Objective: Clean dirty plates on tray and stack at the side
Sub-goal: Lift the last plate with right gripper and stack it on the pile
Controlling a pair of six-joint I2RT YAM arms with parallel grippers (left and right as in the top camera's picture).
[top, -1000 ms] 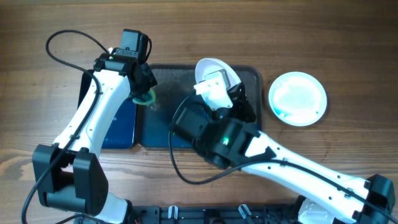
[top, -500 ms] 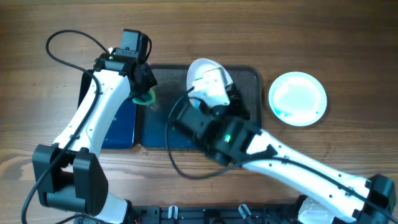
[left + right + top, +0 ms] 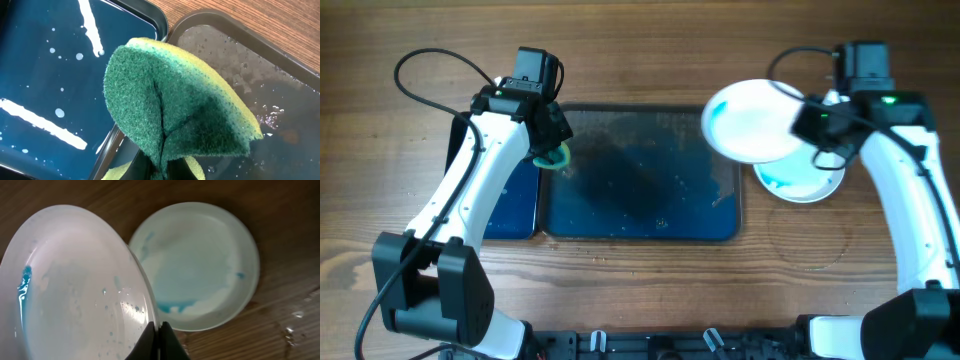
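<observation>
Left hand (image 3: 549, 150) and right hand (image 3: 802, 127) both apparently pinched closed.

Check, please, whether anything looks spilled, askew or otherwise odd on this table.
Blue smears show on the flat plate right of the tray and on the tilted plate in the right hand, odd if washed. Water drops dot the table beside them.

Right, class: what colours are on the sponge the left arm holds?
Dark green face with a yellow edge on the sponge; clearest in the left wrist view.

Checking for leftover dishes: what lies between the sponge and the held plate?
Overhead, only the bare wet tray lies between the sponge and the held plate.
</observation>
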